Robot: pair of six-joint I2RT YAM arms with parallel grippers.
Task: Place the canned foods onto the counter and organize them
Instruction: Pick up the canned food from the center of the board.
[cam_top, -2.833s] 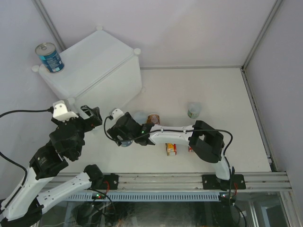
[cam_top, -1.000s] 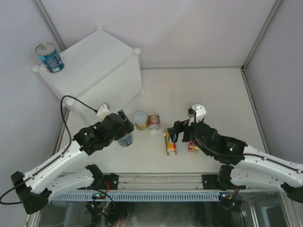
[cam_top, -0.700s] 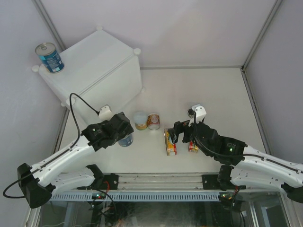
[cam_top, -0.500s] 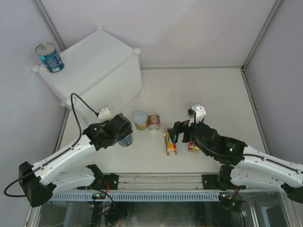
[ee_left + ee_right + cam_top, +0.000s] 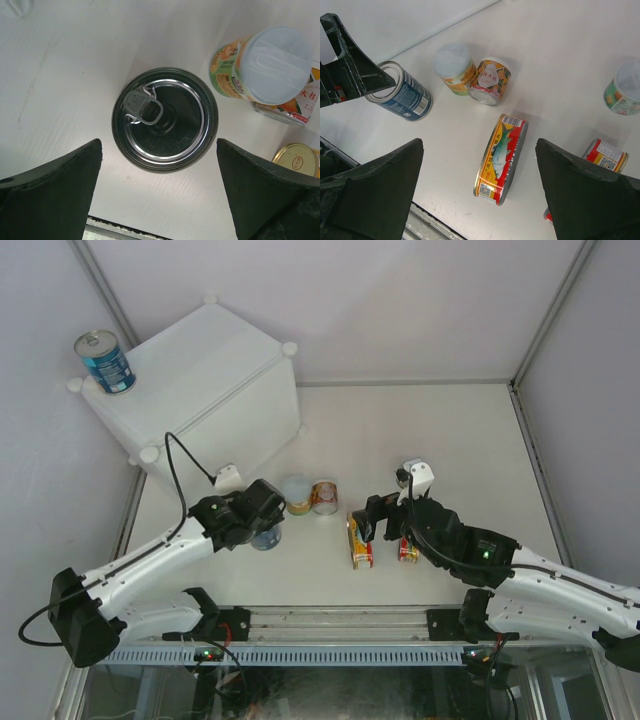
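One tall blue can [image 5: 104, 361] stands on the counter [image 5: 215, 380], a big white box at the far left. My left gripper [image 5: 262, 522] is open right above the second blue can [image 5: 165, 120], which stands upright on the table; its fingers [image 5: 50, 195] are spread on both sides of the can and above it. Two small cans [image 5: 296, 494] [image 5: 324, 497] stand just right of it. My right gripper [image 5: 480, 200] is open above an oval red-and-yellow tin [image 5: 501, 157]. A second tin [image 5: 605, 155] and a green small can [image 5: 625, 92] lie to its right.
The counter's front wall stands just behind the left arm. A metal rail [image 5: 350, 620] runs along the near table edge. Grey walls and frame posts [image 5: 545, 320] close in the table at the back and on the right.
The right arm, earlier stretched left toward the blue can, now hovers over the tins. The left arm has reached out over the blue can and edged slightly right in the last second.
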